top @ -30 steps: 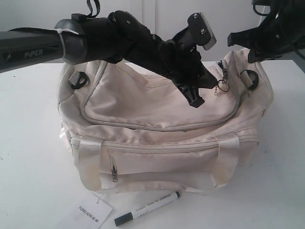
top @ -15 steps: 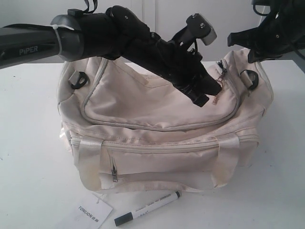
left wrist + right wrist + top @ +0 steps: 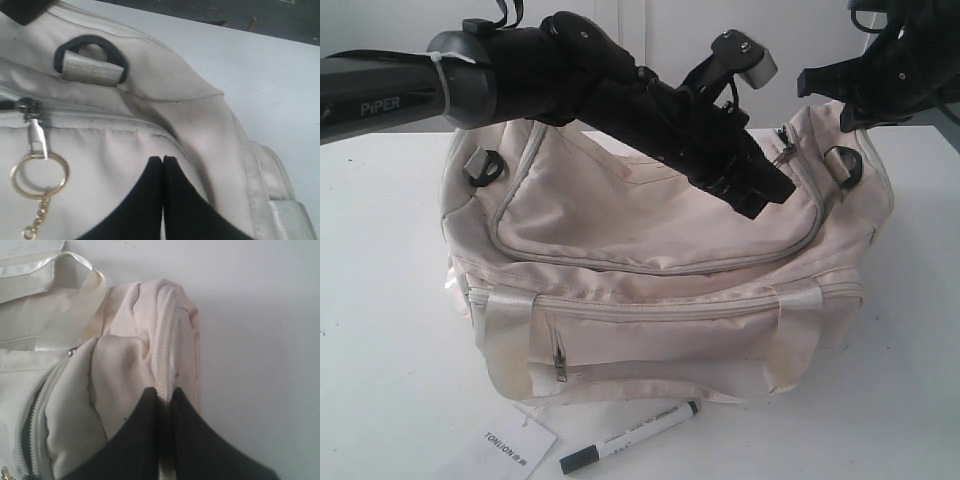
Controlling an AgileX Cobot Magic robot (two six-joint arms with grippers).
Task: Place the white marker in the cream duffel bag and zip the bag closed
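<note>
Right gripper (image 3: 164, 393) pinches cream duffel bag (image 3: 640, 235), paper tag (image 3: 510, 446) beside white marker (image 3: 635, 432).

White table (image 3: 380, 350), cream duffel bag (image 3: 650, 300), white marker (image 3: 630, 437), paper tag (image 3: 515, 445)

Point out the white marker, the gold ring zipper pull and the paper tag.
white marker (image 3: 638, 431): exterior view, middle of its barrel.
gold ring zipper pull (image 3: 37, 137): left wrist view, flat metal tab above the ring.
paper tag (image 3: 515, 445): exterior view, its printed face.
</note>
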